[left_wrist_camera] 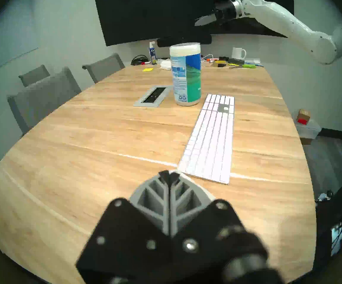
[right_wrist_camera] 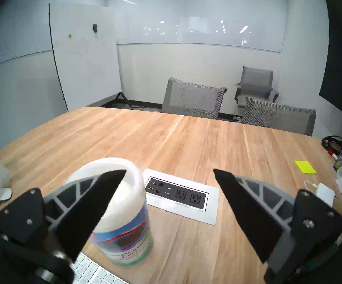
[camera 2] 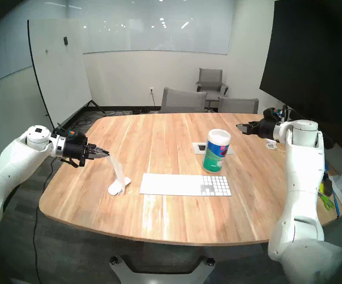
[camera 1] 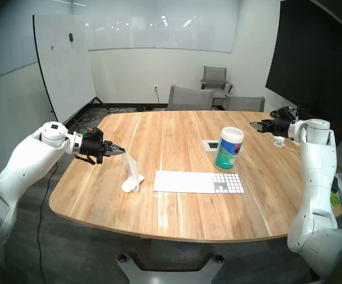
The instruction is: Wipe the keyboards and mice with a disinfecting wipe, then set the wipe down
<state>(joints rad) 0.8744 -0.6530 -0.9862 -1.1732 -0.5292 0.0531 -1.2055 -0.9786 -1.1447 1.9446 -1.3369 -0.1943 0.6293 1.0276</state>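
Wipe (camera 1: 131, 166) in clamped left gripper (camera 1: 122, 151)

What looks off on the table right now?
The limp white wipe hangs from the shut left claw and its lower end drapes over the glossy white oval mouse. The slim white keyboard lies flat; the blue-green wipes canister stands upright.

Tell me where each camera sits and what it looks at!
Head cameras: high up, looking down at the table, both arms showing.
Left wrist: behind the shut left gripper, looking along the keyboard; right arm shows too.
Right wrist: behind the open right gripper, facing the chairs.
All share the wipes canister.
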